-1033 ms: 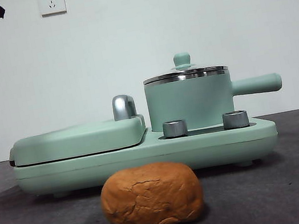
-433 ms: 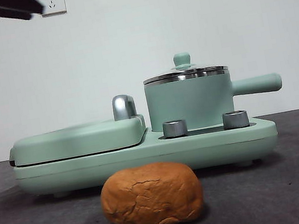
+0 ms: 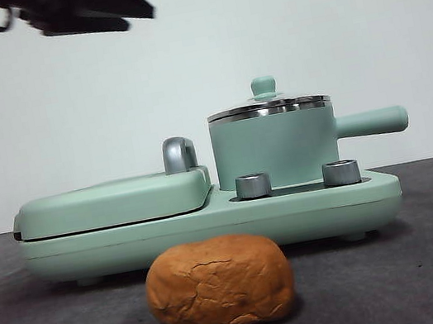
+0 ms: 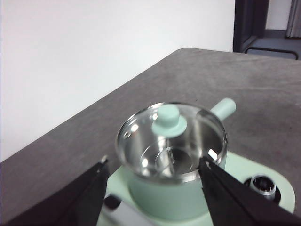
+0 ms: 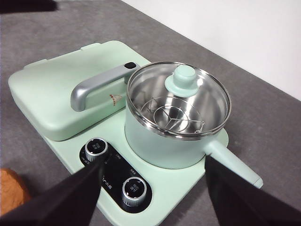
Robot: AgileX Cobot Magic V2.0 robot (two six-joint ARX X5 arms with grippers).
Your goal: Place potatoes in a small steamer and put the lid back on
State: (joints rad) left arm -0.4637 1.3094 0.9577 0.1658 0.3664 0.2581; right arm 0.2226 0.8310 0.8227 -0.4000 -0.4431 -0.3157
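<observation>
On the table, potato lies lengthwise across steamer's front.

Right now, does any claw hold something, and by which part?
Nothing is held. The left claw is open near the lid; the right claw is open too.

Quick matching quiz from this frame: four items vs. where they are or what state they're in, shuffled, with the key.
Things:
1. potato
2. lid
3. left gripper
4. griddle cover

Place or state:
A. closed flat, chrome handle on top
B. seated on the small steamer
C. on the table in front of the appliance
D. open, up and to the left of the steamer

Pairs: 1-C, 2-B, 3-D, 4-A
</observation>
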